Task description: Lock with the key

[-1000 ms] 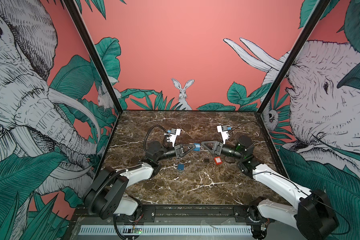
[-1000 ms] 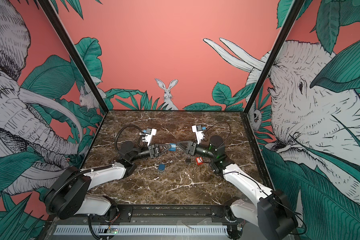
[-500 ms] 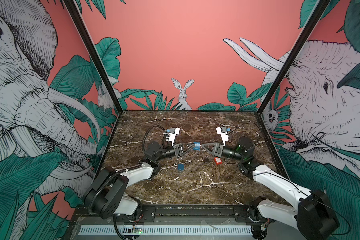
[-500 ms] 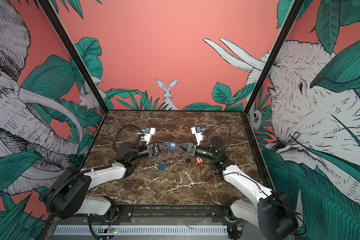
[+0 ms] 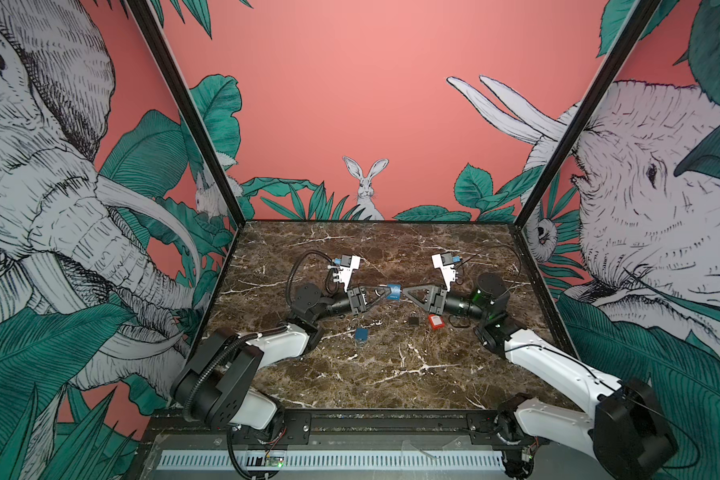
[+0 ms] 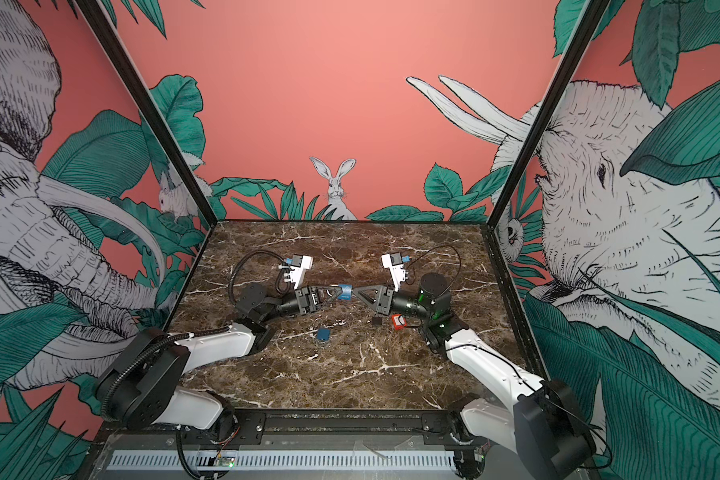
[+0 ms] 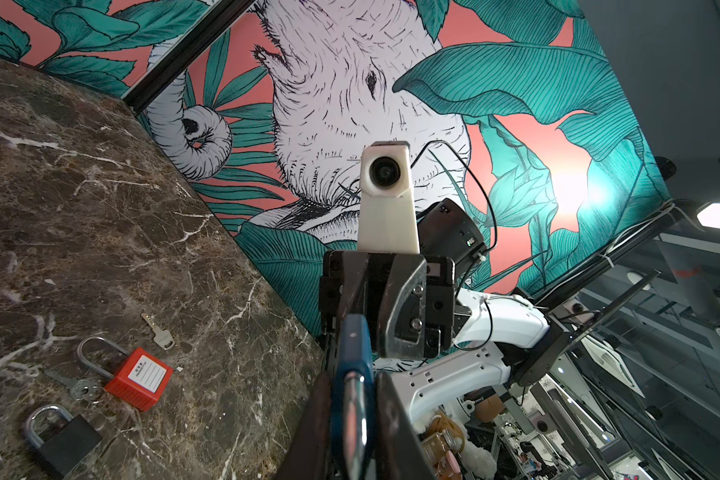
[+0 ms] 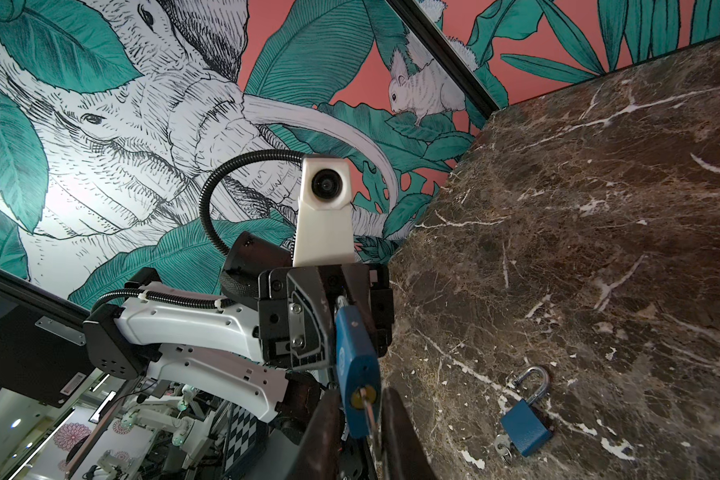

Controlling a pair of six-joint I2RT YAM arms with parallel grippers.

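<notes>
A blue padlock (image 5: 393, 291) (image 6: 344, 291) hangs above the middle of the marble table between both grippers. My left gripper (image 5: 385, 292) (image 7: 355, 386) is shut on its shackle end, and the silver shackle (image 7: 356, 415) shows between the fingers. In the right wrist view the padlock's (image 8: 356, 365) brass keyhole faces my right gripper (image 5: 406, 292) (image 8: 360, 399). The key (image 8: 373, 419) sticks out of it between the jaws. They stand narrowly apart around the key: it lies close to one finger, and a slim gap shows at the other.
On the table lie a second blue padlock (image 5: 362, 334) (image 8: 526, 432) with its shackle open, a red padlock (image 5: 435, 322) (image 7: 139, 379), a black padlock (image 5: 412, 320) (image 7: 65, 444) and a loose key (image 7: 159, 332). Walls close in the back and both sides.
My right gripper has moved left up to the padlock's key end, and its jaws have narrowed around the key. The left gripper keeps its hold in about the same place.
</notes>
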